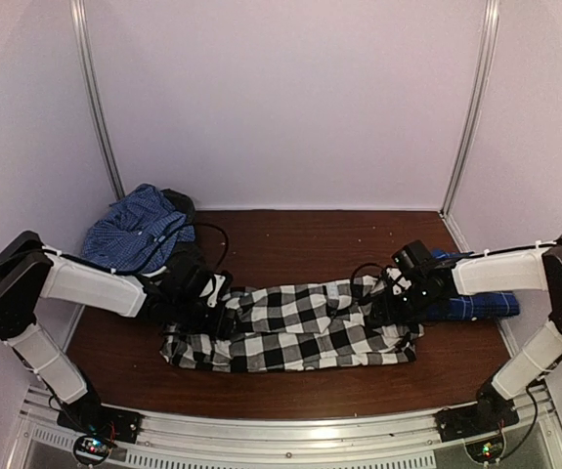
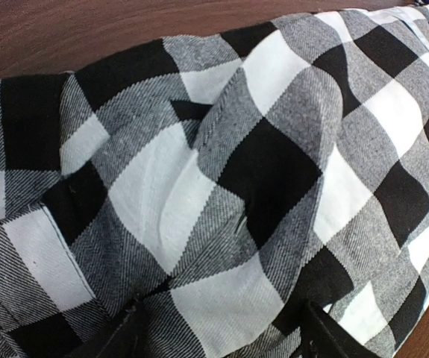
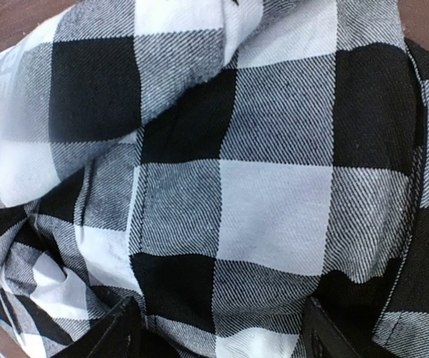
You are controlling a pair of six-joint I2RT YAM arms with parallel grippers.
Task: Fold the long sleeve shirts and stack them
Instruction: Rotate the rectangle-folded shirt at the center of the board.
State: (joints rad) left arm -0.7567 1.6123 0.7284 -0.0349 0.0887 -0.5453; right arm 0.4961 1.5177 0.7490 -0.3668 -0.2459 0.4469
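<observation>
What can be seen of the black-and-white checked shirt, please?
The black-and-white checked shirt looks like woven twill cloth with large black, white and grey squares. It lies bunched in a long wrinkled strip across the brown table. The open left gripper stands over its left end, the open right gripper over its right end.

Checked shirt: large black-and-white check, grey twill squares between. Blue shirt, behind its left end: royal blue, fine dark lines. Tabletop: reddish-brown woodgrain.
</observation>
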